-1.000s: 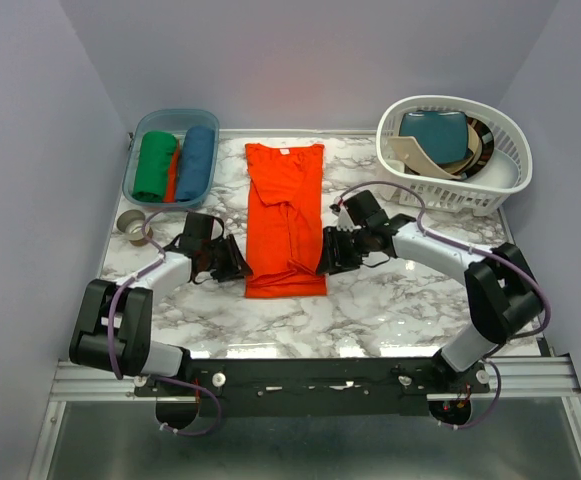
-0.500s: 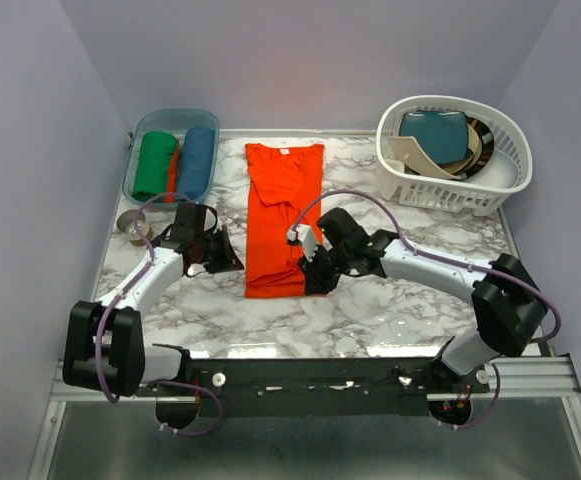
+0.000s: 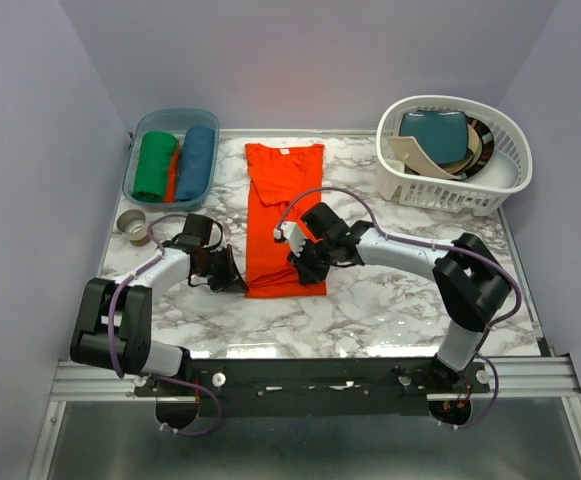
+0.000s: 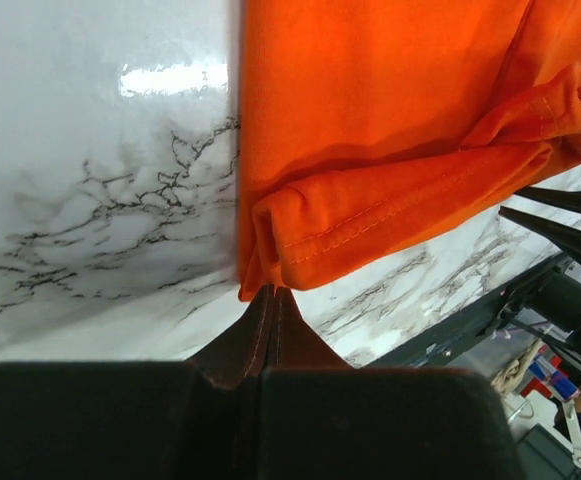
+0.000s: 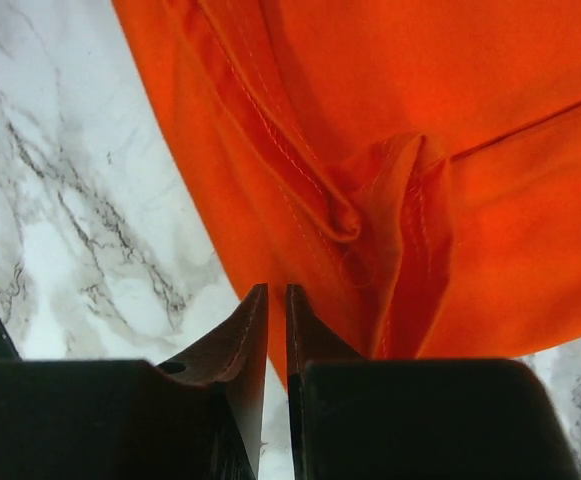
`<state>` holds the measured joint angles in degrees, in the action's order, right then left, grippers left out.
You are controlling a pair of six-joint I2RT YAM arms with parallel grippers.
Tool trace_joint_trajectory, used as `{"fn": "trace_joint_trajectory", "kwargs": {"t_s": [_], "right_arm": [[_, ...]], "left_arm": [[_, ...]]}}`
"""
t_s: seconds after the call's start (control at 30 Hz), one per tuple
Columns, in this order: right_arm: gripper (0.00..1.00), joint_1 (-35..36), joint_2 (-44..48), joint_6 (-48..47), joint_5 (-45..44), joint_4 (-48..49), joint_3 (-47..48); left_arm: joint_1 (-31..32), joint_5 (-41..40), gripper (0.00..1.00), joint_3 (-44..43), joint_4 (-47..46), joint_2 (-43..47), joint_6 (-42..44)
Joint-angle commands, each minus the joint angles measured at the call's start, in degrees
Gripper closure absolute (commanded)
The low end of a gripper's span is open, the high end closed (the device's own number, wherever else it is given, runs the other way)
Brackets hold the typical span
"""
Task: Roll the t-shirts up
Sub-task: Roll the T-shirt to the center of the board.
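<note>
1. The orange t-shirt (image 3: 283,200) lies folded into a long strip on the worktop (image 3: 400,300).
2. The left end effector (image 4: 272,291), fingers pressed together, touches the shirt's near-left corner.
3. The right end effector (image 5: 277,290), at the shirt's near hem, shows a thin gap; I cannot tell whether it pinches fabric.

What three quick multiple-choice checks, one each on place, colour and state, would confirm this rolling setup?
1. The blue bin of rolls sits: A back left; B back right; C near edge.
2. The flat shirt is: A green; B orange; C blue.
3. The left gripper is: A wide open; B shut; C out of view.
Key: A, it stands far left at the back; B, it is orange in every view; B, its jaws meet at the shirt's hem.
</note>
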<state>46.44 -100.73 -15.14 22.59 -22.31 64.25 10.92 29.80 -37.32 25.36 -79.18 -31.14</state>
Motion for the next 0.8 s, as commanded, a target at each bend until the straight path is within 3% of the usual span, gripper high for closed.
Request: {"fn": "trace_joint_trajectory", "kwargs": {"t_s": [0.0, 0.27, 0.43, 0.63, 0.67, 0.77], "right_arm": [[0.8, -0.1, -3.0, -1.7, -5.5, 0.5, 4.6], [0.8, -4.4, -6.0, -0.2, -11.3, 1.4, 10.6], [0.79, -5.9, -4.0, -1.0, -10.2, 1.9, 11.2], [0.75, -6.0, 2.7, -6.5, 0.9, 2.0, 5.2], [0.75, -5.8, 3.0, -7.8, 5.8, -0.9, 5.1], [0.82, -5.3, 2.7, -11.4, 9.7, -4.9, 4.7]], "left_arm": [[-0.3, 2.0, 1.0, -3.2, -2.4, -3.1, -0.1], [-0.3, 1.8, 1.0, -11.9, -3.0, -11.2, 1.3], [-0.3, 1.4, 0.98, -15.3, -3.7, -12.9, 2.3], [-0.5, 1.0, 0.95, -15.5, -1.6, -9.5, 5.6], [-0.6, 0.9, 0.94, -14.7, -1.2, -8.2, 6.0], [-0.6, 2.1, 0.96, -11.6, 0.3, -3.8, 6.9]]}}
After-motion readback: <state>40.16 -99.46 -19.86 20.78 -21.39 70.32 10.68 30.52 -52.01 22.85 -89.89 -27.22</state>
